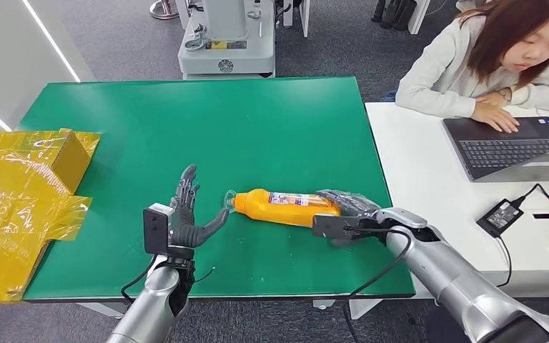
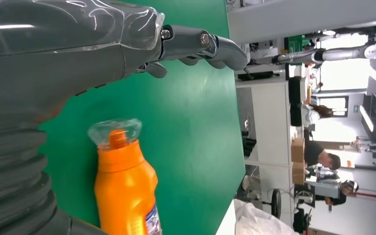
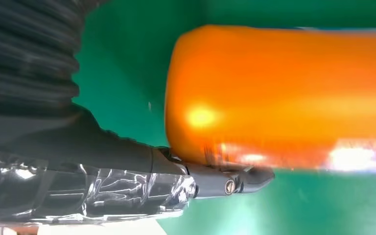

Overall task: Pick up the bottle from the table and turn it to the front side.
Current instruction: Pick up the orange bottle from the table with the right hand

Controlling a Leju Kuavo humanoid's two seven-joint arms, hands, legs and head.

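Orange bottle point(image 1: 286, 207) with clear cap and printed label lies on its side on the green tabletop point(image 1: 257, 128). Right hand point(image 1: 349, 207) is open beside its base. Left hand point(image 1: 186, 218), fingers spread, sits just beside the cap, holding nothing.

Orange bottle point(image 1: 286, 207), laid on its side on the green table point(image 1: 257, 128).
The body is orange plastic, with a printed label point(image 1: 291, 199) turned upward and a clear cap point(image 2: 115, 131) fitted over an orange nozzle. The cap end is pointed toward the robot's left, the base toward its right. The bottle is positioned near the table's front edge, slightly angled, with the base end lying nearer that edge.
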